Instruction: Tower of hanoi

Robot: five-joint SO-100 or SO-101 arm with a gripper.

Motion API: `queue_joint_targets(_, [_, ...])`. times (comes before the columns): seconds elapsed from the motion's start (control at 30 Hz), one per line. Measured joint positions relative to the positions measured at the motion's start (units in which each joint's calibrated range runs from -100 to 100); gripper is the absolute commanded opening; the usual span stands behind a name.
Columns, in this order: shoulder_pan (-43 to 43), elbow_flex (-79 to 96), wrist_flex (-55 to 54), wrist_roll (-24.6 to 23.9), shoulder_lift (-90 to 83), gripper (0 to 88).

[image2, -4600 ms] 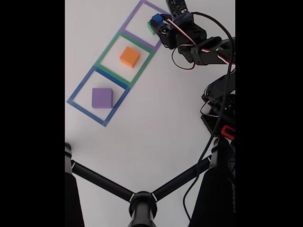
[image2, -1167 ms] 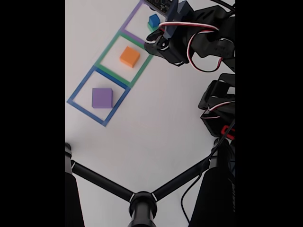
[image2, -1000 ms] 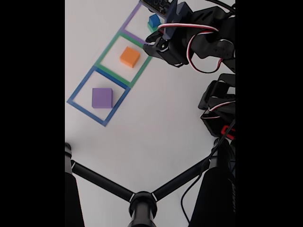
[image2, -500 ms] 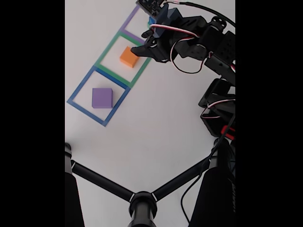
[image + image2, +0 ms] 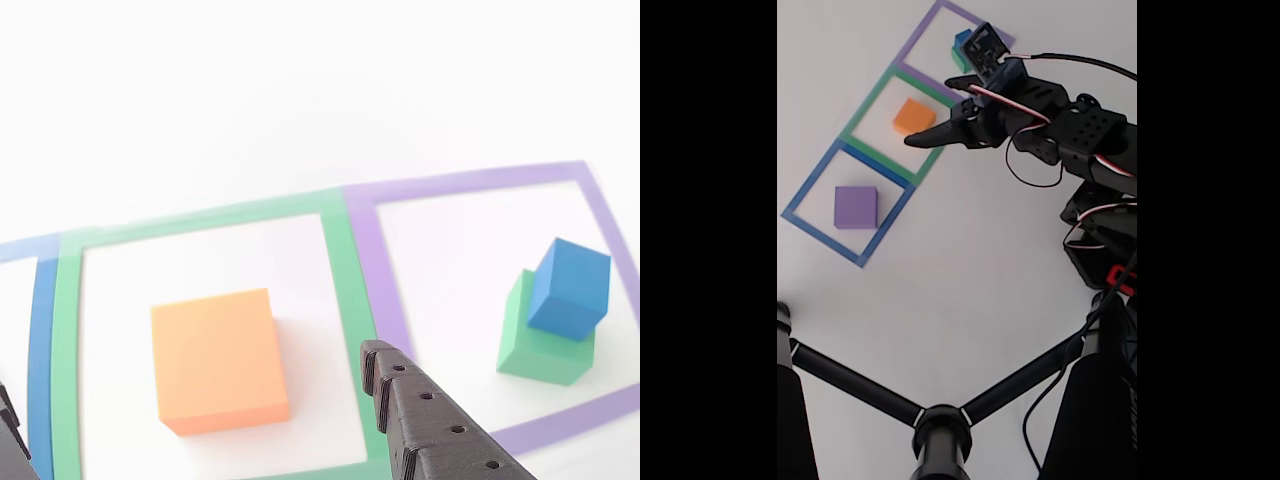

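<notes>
White tabletop [image 5: 970,260], three taped squares in a row.
End effector [image 5: 925,137] hovers empty, fingers apart, beside orange block [image 5: 218,358]; blue cube [image 5: 569,288] sits on green block [image 5: 535,340].

a white table [image 5: 940,260] carries three taped square outlines in a row: purple [image 5: 470,185], green [image 5: 200,220] and blue [image 5: 810,185]. the orange block [image 5: 215,355] lies flat inside the green outline. the green block [image 5: 535,345] sits inside the purple outline, near its lower right corner in the other view. the purple block [image 5: 855,207] rests inside the blue outline in the fixed view. black tripod legs [image 5: 880,395] cross the table's near side.
</notes>
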Motion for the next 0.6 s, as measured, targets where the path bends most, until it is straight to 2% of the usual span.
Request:
queue_joint_targets(0.3, [1.80,3.57,-18.38,0.59,11.82,44.5])
queue_joint_targets(0.6, [2.87,4.53,-30.34,0.39,22.03,43.6])
